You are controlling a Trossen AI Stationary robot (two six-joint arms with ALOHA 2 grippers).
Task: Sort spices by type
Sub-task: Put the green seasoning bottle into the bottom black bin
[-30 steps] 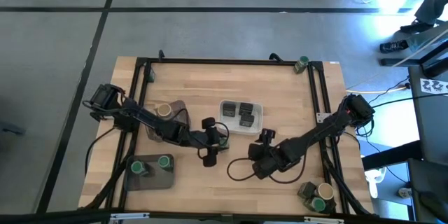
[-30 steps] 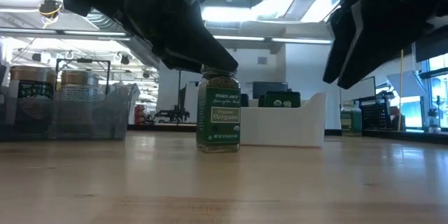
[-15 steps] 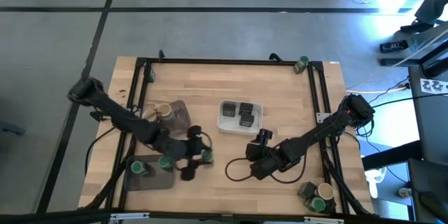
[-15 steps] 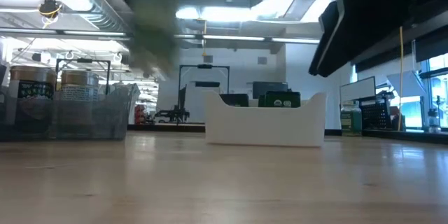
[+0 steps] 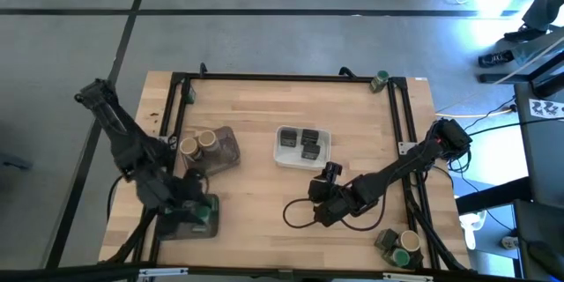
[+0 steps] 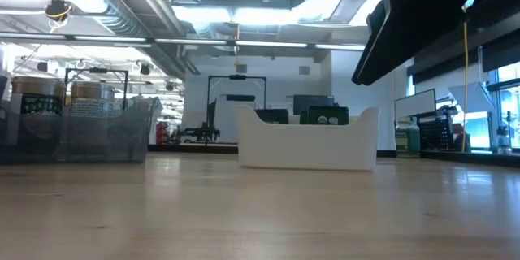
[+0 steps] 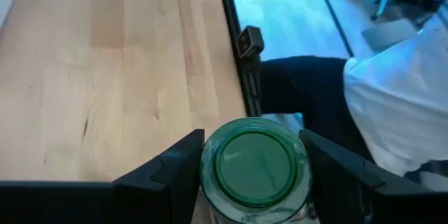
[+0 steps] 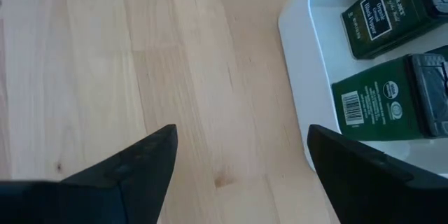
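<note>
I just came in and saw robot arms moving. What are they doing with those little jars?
They are sorting spices. The left claw holds a green-lidded jar over the dark tray at the table's front left corner. Two tan-topped jars sit on another tray. The right claw waits, open, beside the white tray of dark tins.

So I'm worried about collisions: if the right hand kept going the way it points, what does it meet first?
Probably the bare table top; the open right hand points down at it, the white tray holding the tins off to one side.
</note>
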